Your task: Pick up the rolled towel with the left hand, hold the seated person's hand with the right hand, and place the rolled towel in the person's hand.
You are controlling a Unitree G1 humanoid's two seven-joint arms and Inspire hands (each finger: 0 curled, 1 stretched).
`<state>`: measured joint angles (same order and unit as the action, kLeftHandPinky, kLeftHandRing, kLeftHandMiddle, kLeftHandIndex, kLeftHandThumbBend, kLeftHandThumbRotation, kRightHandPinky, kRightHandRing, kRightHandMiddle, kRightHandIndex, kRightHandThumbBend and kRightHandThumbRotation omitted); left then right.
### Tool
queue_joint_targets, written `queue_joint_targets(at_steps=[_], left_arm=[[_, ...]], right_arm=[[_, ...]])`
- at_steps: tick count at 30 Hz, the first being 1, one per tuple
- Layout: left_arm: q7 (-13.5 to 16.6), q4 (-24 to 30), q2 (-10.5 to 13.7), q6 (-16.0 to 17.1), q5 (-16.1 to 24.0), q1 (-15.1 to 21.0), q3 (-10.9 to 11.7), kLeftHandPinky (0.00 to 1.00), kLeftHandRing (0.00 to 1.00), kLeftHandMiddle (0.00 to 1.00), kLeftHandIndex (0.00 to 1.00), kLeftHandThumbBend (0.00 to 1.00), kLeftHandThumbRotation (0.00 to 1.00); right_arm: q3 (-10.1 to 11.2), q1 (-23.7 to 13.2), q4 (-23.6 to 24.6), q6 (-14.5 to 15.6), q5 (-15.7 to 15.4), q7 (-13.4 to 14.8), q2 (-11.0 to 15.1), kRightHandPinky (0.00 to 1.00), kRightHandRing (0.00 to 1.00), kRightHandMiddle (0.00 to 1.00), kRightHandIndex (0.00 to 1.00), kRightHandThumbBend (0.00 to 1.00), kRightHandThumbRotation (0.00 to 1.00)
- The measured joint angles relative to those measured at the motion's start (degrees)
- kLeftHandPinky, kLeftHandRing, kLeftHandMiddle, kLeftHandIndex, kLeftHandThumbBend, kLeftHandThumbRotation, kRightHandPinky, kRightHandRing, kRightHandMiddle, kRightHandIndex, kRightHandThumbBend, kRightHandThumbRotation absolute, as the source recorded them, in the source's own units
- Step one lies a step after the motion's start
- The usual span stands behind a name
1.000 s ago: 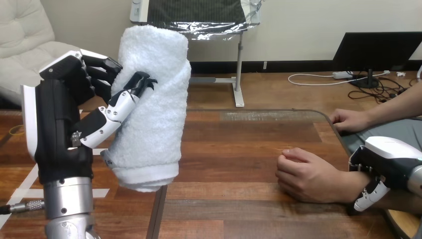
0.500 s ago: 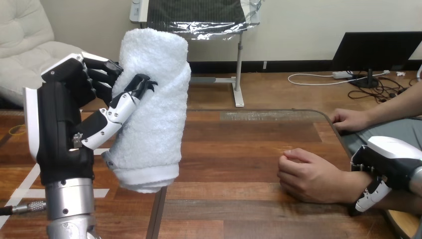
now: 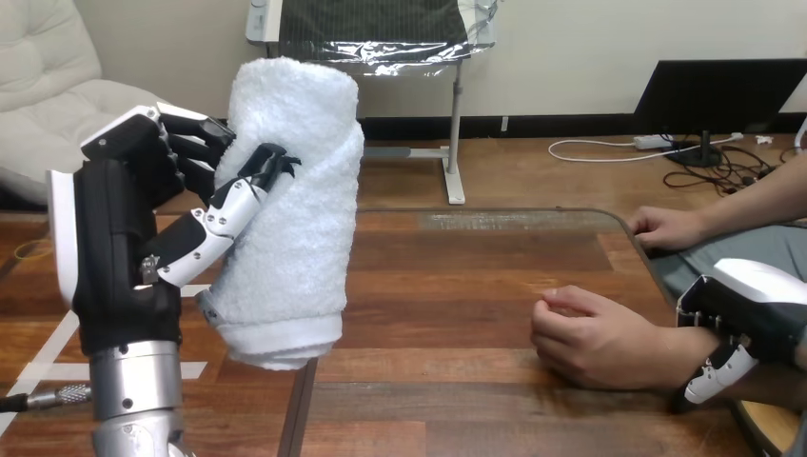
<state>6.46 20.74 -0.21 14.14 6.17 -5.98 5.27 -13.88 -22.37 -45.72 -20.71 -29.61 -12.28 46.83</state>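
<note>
white towel (image 3: pixel 285 209) upright, your left robot hand (image 3: pixel 124 238) curled round it; right robot hand (image 3: pixel 750 305) over person's wrist (image 3: pixel 670 350), grip: you cannot tell.

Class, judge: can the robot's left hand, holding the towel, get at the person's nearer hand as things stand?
Probably yes: only bare wooden table lies between the left hand, fingers curled round the white rolled towel, and the person's nearer hand.

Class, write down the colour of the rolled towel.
White; the rolled towel is clearest in the head view, gripped by the left hand.
</note>
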Motion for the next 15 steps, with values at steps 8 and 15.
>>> queue_joint_targets(at_steps=[8, 15], left_arm=[[-0.02, -3.75, 0.00, 1.46, 0.00, 1.31, -0.04, 0.17, 0.24, 0.31, 0.36, 0.47, 0.00], [-1.12, -7.86, 0.14, 2.63, -1.05, 3.14, -0.07, 0.17, 0.24, 0.31, 0.36, 0.46, 0.00]], right_arm=[[1.59, 1.78, 3.51, 1.12, 1.77, -1.30, 0.81, 0.25, 0.27, 0.32, 0.33, 0.83, 0.09], [3.46, 2.79, 6.37, 2.20, 3.43, -2.61, 1.00, 0.27, 0.28, 0.33, 0.33, 0.83, 0.11]])
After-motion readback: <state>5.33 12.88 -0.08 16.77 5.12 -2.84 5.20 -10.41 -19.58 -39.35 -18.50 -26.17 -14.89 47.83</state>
